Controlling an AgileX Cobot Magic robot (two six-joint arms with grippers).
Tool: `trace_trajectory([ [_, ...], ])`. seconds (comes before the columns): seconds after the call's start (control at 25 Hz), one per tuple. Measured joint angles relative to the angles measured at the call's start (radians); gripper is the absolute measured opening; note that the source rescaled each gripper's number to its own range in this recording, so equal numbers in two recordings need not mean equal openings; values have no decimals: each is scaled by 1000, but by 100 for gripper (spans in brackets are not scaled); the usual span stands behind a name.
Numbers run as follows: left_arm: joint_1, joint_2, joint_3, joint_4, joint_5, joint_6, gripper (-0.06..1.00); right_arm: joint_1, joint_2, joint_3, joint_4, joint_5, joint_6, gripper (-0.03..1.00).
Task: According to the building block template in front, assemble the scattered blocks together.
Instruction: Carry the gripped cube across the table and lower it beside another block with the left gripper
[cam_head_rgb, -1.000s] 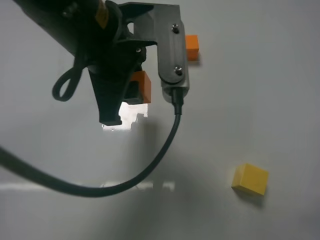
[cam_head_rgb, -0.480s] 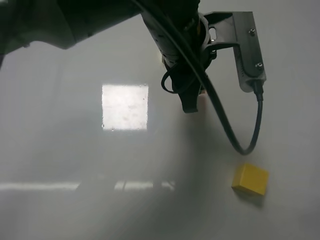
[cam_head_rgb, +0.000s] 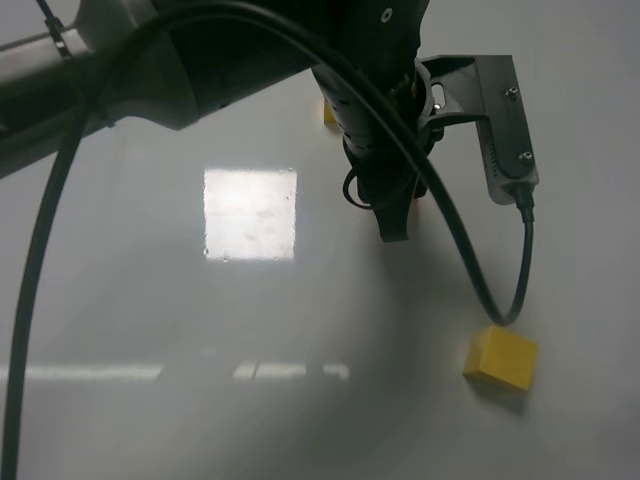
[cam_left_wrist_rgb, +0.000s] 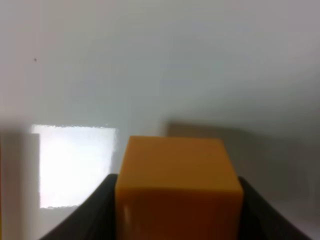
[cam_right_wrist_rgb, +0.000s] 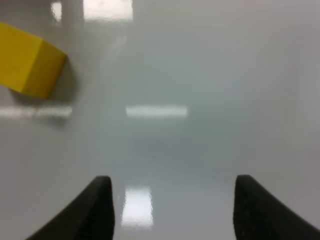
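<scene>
Orange cube (cam_left_wrist_rgb: 177, 170): matte, one of the scattered blocks; gripped on two opposite sides by the dark fingers (cam_left_wrist_rgb: 95, 220) of the left gripper (cam_left_wrist_rgb: 176, 200) and apparently held clear of the table (cam_head_rgb: 150, 420).
Yellow cube (cam_head_rgb: 500, 360): the other loose block; lies alone on the table on the right side, well apart from the carried one, with nothing touching it.
Template (cam_head_rgb: 328, 112): sits at the far side of the table; only a yellow corner shows past the left arm (cam_head_rgb: 200, 60), the rest is covered.
Left gripper's jaws: closed onto the orange cube.
Right gripper (cam_right_wrist_rgb: 175, 210): jaws wide apart and empty, hanging over bare table with the yellow cube off to one side.
Step in hand: carrying, I would say; the orange block is up and the join is not yet made.
Next move calls for: bringing the orange cube down beside the yellow one, face against face and edges level. The yellow one may need steadying or it will slide on the glossy top.
Pointing: the yellow cube sits skewed, one corner towards the near edge; the held cube sits square between the fingers.
Long axis: neither cube has one. The template's cannot be read while the arm hides it.
</scene>
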Motion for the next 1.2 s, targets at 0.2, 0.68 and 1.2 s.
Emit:
trace_trajectory([
  [0.2, 2, 24, -2, -1, -8, -3, 1, 0, 0, 0, 0, 0, 0, 35],
  [0.68, 3, 30, -5, 0, -16, -7, 12, 0, 0, 0, 0, 0, 0, 35],
  [1.2, -2, 15, -17, 5, -3, -20, 99, 0, 0, 0, 0, 0, 0, 35],
])
